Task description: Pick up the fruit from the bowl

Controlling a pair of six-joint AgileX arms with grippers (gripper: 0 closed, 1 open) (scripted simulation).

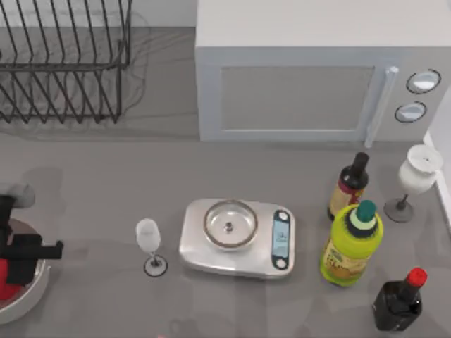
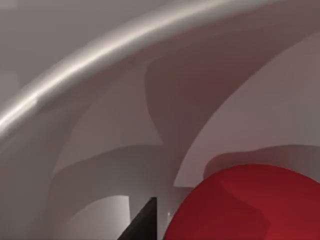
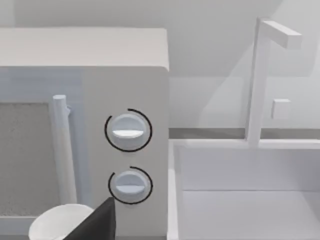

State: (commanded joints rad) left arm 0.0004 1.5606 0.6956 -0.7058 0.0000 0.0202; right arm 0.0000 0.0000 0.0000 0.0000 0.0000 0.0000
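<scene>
The smooth bright red ball of fruit still sits in the wide white bowl; our left gripper is lowered over it, and we cannot tell its grip. Lifting remains.

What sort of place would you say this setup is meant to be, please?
Most likely a kitchen counter: a microwave stands at the back beside a wire dish rack, with a kitchen scale in the middle and a sink past the microwave.

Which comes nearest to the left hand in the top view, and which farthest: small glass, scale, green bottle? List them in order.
From the left hand, over the bowl at the table's left edge:
1. Small glass, left of centre.
2. Scale, centre.
3. Green bottle, right.
</scene>
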